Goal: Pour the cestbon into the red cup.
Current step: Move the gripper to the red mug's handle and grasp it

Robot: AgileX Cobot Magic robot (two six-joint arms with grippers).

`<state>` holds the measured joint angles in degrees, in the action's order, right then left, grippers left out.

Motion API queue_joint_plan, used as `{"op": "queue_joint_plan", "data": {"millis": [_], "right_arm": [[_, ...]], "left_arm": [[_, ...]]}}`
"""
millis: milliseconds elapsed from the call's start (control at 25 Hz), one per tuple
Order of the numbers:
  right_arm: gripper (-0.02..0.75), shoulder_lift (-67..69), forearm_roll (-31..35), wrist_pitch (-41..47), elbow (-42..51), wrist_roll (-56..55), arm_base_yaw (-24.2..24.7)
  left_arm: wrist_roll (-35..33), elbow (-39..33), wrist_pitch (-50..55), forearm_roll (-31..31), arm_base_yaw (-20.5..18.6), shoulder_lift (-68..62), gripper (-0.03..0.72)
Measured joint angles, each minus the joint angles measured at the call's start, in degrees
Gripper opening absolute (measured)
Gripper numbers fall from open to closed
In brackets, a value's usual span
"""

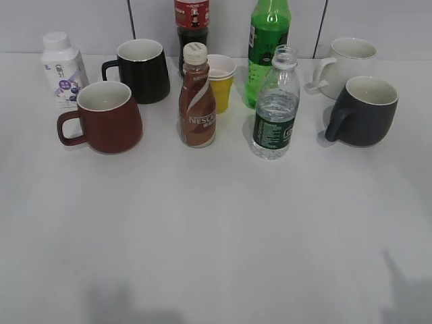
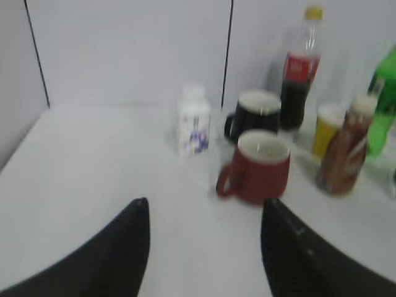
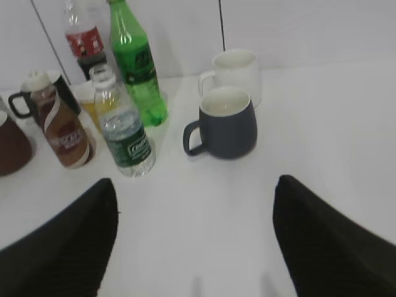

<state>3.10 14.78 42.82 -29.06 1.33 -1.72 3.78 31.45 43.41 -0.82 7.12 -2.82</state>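
Note:
The cestbon (image 1: 275,104), a clear capless bottle with a dark green label, stands upright right of centre; it also shows in the right wrist view (image 3: 125,133). The red cup (image 1: 106,116) sits at the left with its handle to the left; it also shows in the left wrist view (image 2: 260,166). My left gripper (image 2: 204,207) is open and empty, above the table short of the red cup. My right gripper (image 3: 195,189) is open and empty, short of the cestbon and the dark grey mug. Neither gripper shows in the exterior view.
A brown Nescafe bottle (image 1: 196,98) stands between cup and cestbon. Behind are a black mug (image 1: 142,69), a yellow cup (image 1: 221,81), a cola bottle (image 1: 192,20), a green soda bottle (image 1: 267,40) and a white bottle (image 1: 62,69). A white mug (image 1: 351,64) and dark grey mug (image 1: 364,111) stand right.

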Motion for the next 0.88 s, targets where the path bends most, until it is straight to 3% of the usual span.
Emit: {"op": "queue_joint_plan", "data": {"millis": [240, 440, 680, 880], "right_arm": [[0.588, 13.66, -0.16, -9.14, 0.0, 2.78, 0.0], [0.588, 23.59, -0.52, -18.51, 0.0, 9.58, -3.84], [0.588, 37.0, -0.52, -26.73, 0.0, 12.22, -8.14], [0.588, 47.48, -0.52, -32.04, 0.0, 13.05, -9.95]], "left_arm": [[0.0, -2.06, -16.41, -0.71, 0.0, -11.97, 0.435], [0.0, -2.13, -28.89, -1.11, 0.0, -28.66, 0.435], [0.0, -2.2, -39.73, -4.82, 0.0, -47.93, 0.435], [0.0, -3.35, -45.98, -8.61, 1.39, -53.75, 0.435]]}}
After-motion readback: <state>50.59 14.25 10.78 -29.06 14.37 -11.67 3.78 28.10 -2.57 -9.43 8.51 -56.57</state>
